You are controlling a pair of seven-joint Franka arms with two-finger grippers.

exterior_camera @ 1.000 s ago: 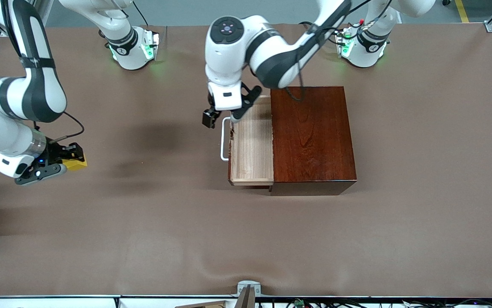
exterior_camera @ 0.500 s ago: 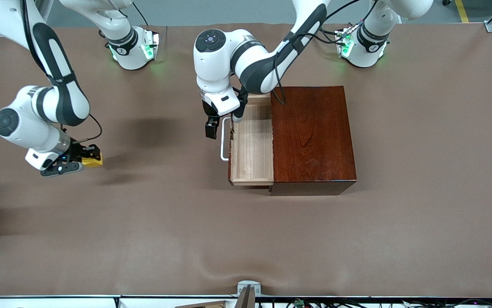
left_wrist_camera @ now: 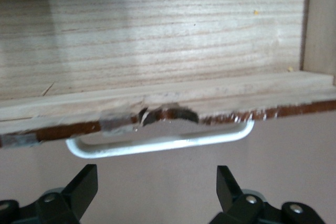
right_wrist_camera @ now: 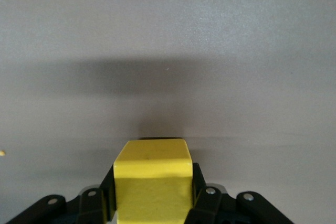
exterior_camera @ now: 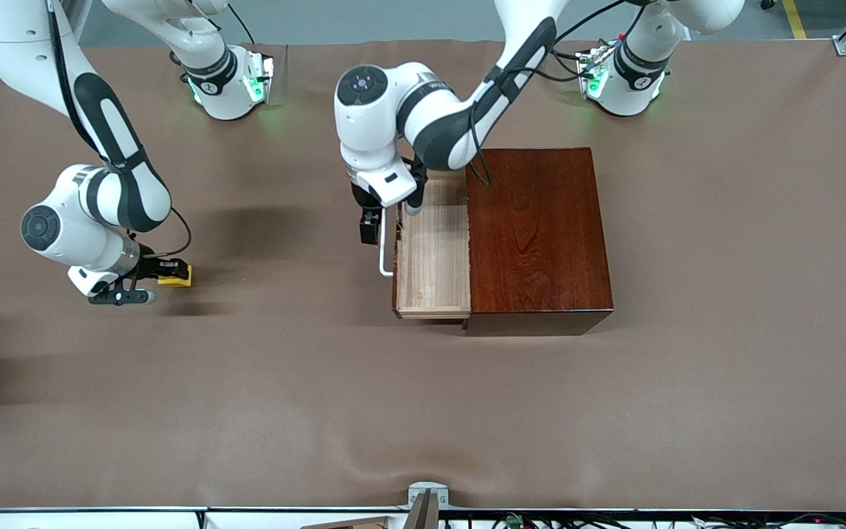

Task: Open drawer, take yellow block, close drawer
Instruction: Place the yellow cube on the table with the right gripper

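1. Right gripper (exterior_camera: 149, 283) is clamped on the block (exterior_camera: 175, 276), low over bare table toward the right arm's end, well apart from the drawer (exterior_camera: 434, 253). Wrist view: cube sits square between the fingers (right_wrist_camera: 206, 203).
2. Drawer is pulled out and empty (just light wood floor). So open and take look done; closing is what's left, I'd say.
3. Left gripper (exterior_camera: 386, 220) is at the handle (exterior_camera: 384, 246), fingers (left_wrist_camera: 79, 190) spread apart, nothing held. Handle bar lies beyond their tips in the wrist view, but whether they touch it I can't tell.
4. Risks from here:
   - Push off-centre on the handle end and the drawer could skew and jam in the box (exterior_camera: 536, 239).
   - Front edge is already chipped near the handle (visible in the wrist view); a finger could snag there.
   - A hard shove could slide the whole box across the table (exterior_camera: 687, 367) rather than shut the drawer.
   - If the right gripper lets go while tilted, the block may tumble away.
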